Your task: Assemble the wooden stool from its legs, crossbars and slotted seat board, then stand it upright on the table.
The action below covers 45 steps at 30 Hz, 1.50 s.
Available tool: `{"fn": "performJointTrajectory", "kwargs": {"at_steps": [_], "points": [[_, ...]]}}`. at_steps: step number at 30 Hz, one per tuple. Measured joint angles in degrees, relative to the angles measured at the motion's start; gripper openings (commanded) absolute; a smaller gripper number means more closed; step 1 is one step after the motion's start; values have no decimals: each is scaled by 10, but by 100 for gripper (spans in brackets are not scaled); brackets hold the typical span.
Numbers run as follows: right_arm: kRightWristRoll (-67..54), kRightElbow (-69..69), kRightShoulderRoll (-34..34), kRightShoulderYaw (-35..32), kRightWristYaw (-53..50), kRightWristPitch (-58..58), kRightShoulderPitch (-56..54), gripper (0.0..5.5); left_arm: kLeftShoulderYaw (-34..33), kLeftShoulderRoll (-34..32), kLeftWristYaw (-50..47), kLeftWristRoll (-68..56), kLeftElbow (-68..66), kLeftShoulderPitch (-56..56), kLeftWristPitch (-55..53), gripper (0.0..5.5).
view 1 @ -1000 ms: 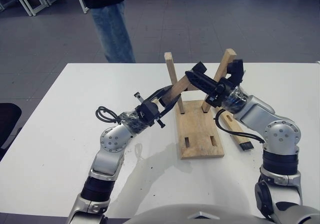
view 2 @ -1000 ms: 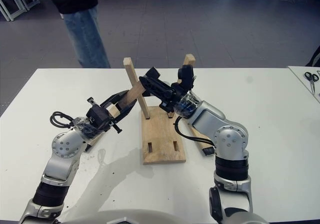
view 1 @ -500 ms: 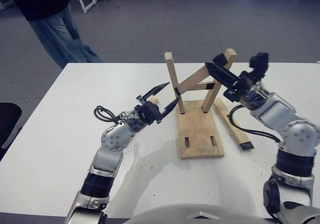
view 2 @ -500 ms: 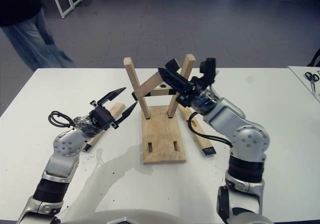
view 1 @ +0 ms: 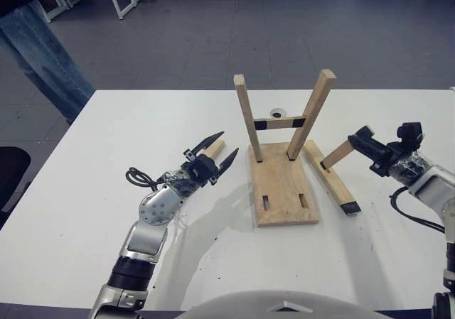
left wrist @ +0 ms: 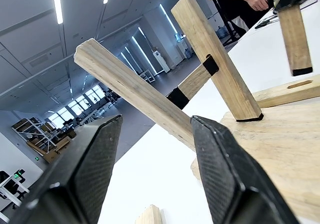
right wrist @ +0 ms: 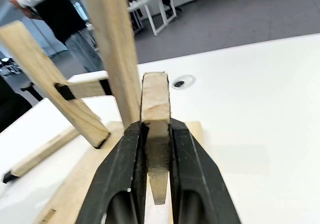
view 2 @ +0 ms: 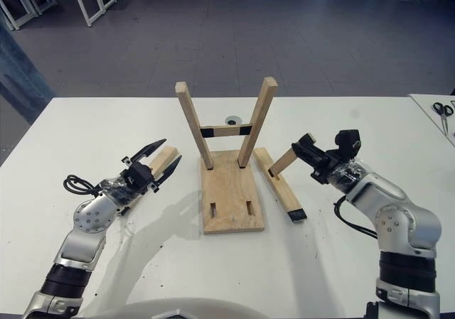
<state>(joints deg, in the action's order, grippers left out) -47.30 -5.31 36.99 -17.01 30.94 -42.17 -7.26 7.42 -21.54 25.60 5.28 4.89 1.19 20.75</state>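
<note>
Right gripper clamped on crossbar, right of seat board, left gripper spread

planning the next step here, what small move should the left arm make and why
Probably lower the open left gripper onto the loose leg lying by it and close. The seat board has two near slots empty, and the right gripper is shut on a crossbar.

White table under seat board, loose leg
</note>
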Motion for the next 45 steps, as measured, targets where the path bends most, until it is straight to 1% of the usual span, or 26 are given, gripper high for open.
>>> {"fn": "performJointTrajectory", "kwargs": {"at_steps": [5, 12, 19, 28, 32, 37, 45], "points": [[49, 28, -9, 14, 8, 33, -1, 41, 1, 0, 0, 0, 0, -3, -2, 253], [92, 51, -35, 45, 11, 59, -35, 41, 3, 0, 0, 0, 0, -3, -4, 253], [93, 55, -44, 18, -11, 53, -58, 41, 3, 0, 0, 0, 0, -4, -4, 253], [111, 67, -79, 39, -12, 55, -70, 41, 3, 1, 0, 0, 0, -4, -5, 253], [135, 84, -80, 46, -8, 76, -70, 41, 3, 0, 0, 0, -1, -4, -5, 253], [138, 68, -78, 44, -6, 82, -48, 41, 3, 1, 0, 0, -1, -4, -5, 253], [132, -57, -46, 26, -34, -8, 48, 41, 2, 1, -3, 0, 0, -11, -7, 253]]}}
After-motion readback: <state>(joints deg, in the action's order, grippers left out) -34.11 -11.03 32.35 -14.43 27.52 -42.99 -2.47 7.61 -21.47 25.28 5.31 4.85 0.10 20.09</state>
